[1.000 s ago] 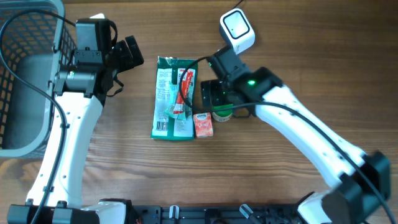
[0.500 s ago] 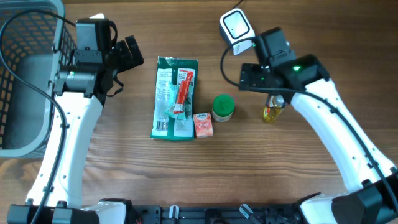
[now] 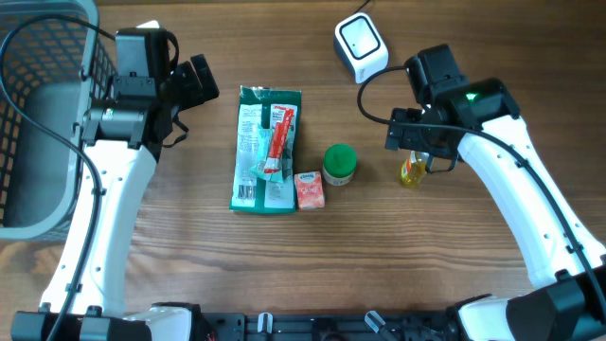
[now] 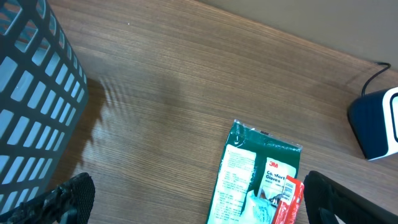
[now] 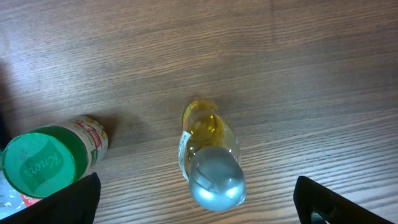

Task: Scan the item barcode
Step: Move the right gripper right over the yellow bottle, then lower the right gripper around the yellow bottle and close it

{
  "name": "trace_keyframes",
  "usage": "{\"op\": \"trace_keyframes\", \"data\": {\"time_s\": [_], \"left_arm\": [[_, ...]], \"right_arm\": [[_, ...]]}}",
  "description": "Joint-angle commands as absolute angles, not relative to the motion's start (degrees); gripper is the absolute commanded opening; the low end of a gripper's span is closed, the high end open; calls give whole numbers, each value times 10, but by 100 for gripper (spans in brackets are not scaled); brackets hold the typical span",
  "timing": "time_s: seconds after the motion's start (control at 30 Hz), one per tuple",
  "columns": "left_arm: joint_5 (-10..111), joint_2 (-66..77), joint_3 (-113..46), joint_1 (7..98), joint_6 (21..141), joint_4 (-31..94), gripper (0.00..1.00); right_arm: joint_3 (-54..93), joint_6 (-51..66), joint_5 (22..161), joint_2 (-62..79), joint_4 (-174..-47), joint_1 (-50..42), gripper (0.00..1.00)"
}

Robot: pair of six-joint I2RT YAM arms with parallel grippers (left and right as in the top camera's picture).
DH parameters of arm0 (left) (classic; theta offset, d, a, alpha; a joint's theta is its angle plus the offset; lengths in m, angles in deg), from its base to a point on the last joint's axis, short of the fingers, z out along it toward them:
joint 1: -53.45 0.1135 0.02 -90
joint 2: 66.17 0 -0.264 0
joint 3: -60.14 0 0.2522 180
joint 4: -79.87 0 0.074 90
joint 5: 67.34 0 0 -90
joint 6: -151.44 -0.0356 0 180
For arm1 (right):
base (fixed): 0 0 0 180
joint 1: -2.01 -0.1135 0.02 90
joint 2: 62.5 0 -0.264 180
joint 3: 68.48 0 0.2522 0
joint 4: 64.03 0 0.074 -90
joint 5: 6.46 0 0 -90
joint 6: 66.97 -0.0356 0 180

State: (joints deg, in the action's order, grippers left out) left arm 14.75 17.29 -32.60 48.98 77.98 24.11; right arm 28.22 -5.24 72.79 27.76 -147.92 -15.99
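A green packet [image 3: 265,152] is lying in the middle of the table [image 3: 284,275], with a small orange box [image 3: 309,189] just beside its lower right corner. A green-lidded jar [image 3: 339,163] is sitting next to that box, and a grey basket [image 3: 19,57] is standing at the far left. The white scanner [image 3: 361,44] is resting near the far edge, apart from the yellow bottle [image 3: 411,172] to the right of the jar (the overhead view is showing only part of it, under the arm). The right gripper [image 3: 419,142] is hovering over the bottle and pointing down, jaws spread wide and gripping nothing. The left gripper [image 3: 204,83] is hanging between basket and packet, jaws likewise wide apart and empty.
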Motion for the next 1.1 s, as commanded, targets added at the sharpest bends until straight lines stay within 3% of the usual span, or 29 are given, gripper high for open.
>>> {"op": "trace_keyframes", "data": {"time_s": [0.0, 1.07], "left_arm": [[142, 171, -333, 492, 766, 242, 100], [142, 171, -333, 492, 766, 242, 100]], "right_arm": [[265, -61, 731, 270, -1481, -159, 100], [160, -22, 727, 273, -1373, -159, 94]]}}
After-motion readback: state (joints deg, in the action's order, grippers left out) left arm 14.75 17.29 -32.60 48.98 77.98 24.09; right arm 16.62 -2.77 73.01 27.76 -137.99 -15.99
